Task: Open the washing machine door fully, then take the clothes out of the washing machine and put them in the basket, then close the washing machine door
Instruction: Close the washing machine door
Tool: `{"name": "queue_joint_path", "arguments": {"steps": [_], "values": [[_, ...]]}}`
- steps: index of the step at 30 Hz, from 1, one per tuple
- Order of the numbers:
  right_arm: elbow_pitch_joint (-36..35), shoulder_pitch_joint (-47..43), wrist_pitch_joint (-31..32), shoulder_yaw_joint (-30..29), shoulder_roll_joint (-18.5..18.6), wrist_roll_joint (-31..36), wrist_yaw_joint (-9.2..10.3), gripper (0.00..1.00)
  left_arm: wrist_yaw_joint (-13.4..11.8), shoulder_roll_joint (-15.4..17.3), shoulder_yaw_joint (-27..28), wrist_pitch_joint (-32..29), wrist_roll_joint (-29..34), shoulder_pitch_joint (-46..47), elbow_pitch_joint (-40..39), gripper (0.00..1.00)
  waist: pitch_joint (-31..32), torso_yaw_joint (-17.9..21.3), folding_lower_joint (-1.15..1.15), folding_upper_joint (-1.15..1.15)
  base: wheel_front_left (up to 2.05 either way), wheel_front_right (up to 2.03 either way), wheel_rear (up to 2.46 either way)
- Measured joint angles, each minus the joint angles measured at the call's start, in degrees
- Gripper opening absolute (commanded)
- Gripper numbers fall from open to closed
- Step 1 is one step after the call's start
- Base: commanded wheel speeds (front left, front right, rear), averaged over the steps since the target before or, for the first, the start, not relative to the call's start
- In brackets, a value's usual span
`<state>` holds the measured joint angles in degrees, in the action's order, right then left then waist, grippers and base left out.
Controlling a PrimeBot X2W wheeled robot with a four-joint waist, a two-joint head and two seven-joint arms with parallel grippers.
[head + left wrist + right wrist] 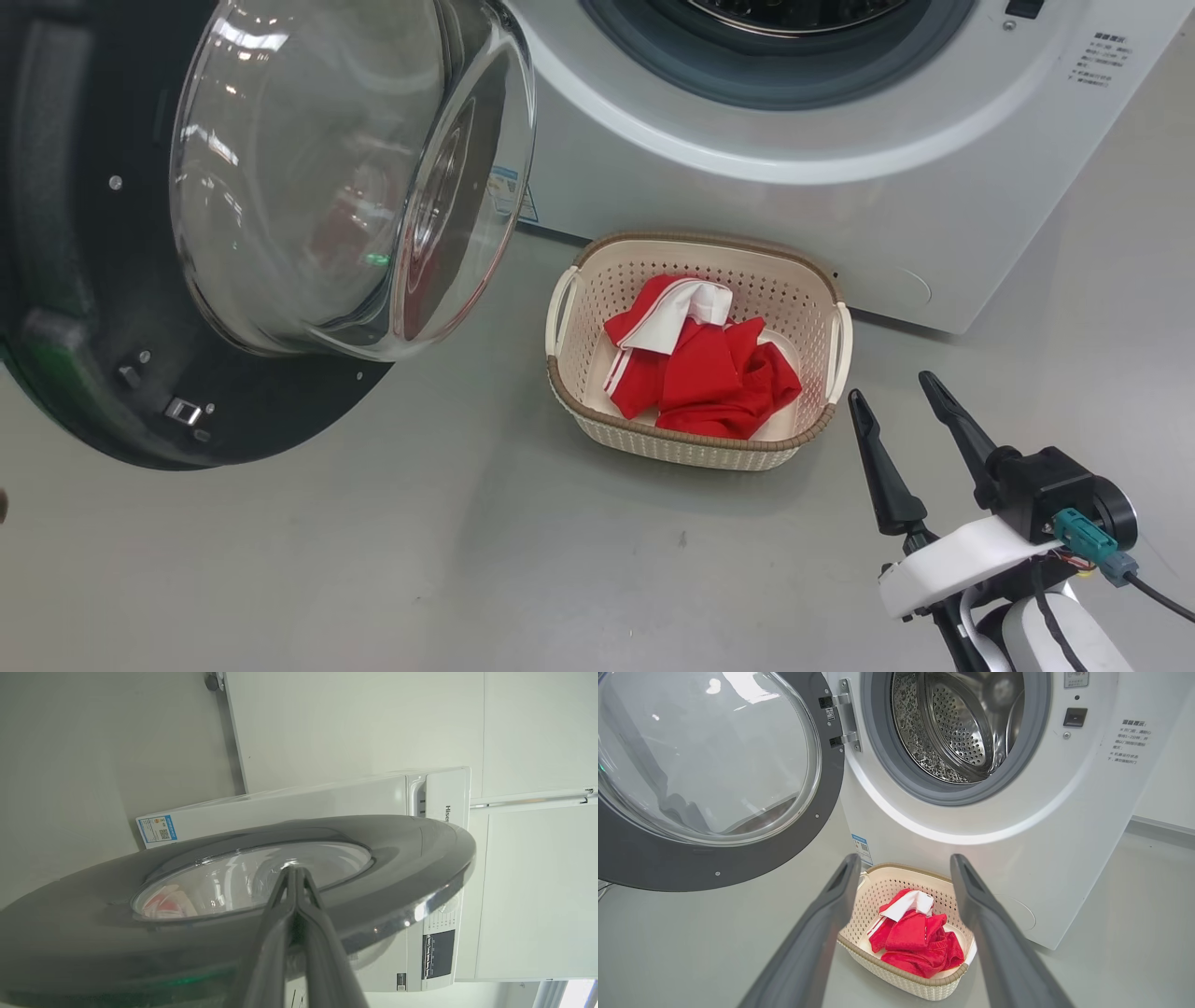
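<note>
Lying in the basket [691,448] are the red clothes [709,373]. The basket sits on the floor [373,560], with the washing machine [840,215] at its 12 o'clock and the open door [93,280] at its 9 o'clock. At 4 o'clock the right gripper [890,387] is wide apart and holds nothing. The left gripper [295,870] is squeezed together, its tip at the door's outer glass.

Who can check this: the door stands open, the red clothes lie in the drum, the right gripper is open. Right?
No: the clothes lie in the basket, not the drum; the right wrist view shows it. The rest holds.
</note>
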<state>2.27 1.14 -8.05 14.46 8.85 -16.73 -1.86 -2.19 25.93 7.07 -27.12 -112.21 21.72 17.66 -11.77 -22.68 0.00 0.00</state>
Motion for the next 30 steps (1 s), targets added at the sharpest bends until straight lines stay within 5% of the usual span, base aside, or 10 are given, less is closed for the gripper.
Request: {"name": "queue_joint_path", "arguments": {"steps": [30], "values": [[0.81, 0.16, -0.86, 0.13, -1.10, -0.04, 0.86, 1.00, 6.59, -1.09, -3.48, -16.07, -5.53, -4.41, -8.34, 0.00, 1.45, 3.37, 0.00, 0.00, 0.00, 0.00, 0.00]]}}
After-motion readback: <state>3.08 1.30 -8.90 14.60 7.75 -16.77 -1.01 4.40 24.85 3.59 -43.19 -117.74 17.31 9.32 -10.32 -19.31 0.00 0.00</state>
